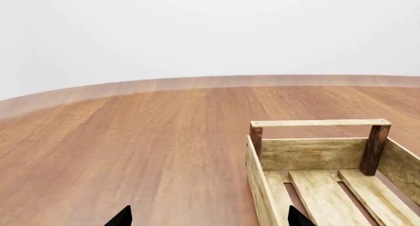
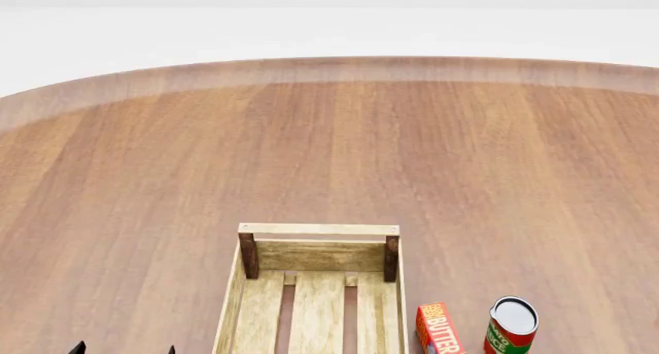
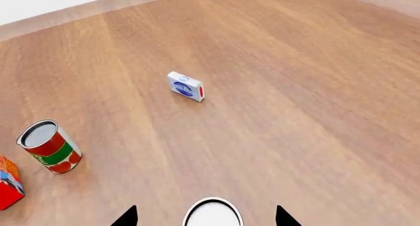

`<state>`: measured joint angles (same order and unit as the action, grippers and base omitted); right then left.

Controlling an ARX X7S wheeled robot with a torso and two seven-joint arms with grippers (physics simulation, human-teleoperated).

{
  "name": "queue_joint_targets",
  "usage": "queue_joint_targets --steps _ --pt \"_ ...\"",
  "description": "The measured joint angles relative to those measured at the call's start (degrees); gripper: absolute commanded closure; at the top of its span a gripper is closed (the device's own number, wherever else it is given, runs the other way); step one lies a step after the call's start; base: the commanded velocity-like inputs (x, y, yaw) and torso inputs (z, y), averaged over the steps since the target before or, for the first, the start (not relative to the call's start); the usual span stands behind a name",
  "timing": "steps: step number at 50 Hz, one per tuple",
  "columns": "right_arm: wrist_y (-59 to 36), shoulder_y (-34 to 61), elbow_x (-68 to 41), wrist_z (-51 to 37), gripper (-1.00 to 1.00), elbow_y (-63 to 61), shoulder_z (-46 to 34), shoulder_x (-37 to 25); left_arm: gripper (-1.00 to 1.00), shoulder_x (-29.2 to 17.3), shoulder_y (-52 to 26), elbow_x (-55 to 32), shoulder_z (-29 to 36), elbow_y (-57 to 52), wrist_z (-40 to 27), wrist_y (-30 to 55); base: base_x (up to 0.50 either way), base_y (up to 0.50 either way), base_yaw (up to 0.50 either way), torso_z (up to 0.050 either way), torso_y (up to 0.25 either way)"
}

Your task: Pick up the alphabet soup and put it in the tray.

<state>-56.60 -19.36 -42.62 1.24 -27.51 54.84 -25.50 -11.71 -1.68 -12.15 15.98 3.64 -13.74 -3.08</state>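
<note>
Straddling a pale, dark-rimmed can top, the right gripper [image 3: 204,217] shows only two black fingertips set wide apart, one on each side of it, holding nothing. That top is most likely the alphabet soup [image 3: 213,215], though no label shows, so I cannot be sure. The left gripper [image 1: 208,217] also shows two tips spread wide and bare, hanging above the table to the left of the tray [image 2: 315,229]. By my reading, the task has hardly begun: the tray's slatted floor is bare where it shows, and the grasp, lift and carry across all remain. Counting outward on the round wooden table [image 2: 329,153]: one tray, one red-and-green can [image 3: 50,146], one orange butter box [image 2: 440,329] between that can and the tray, one small blue-and-white box [image 3: 185,86] lying well apart, and the single pale-topped can.
</note>
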Motion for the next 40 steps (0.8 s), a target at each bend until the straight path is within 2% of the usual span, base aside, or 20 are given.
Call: queue_joint_targets --steps 40 --pt "0.2 4.9 3.8 -1.9 -1.00 9.3 -8.4 -1.8 -1.00 -0.6 -0.3 -0.9 0.9 0.3 -0.7 -0.4 0.00 0.00 0.00 0.000 0.000"
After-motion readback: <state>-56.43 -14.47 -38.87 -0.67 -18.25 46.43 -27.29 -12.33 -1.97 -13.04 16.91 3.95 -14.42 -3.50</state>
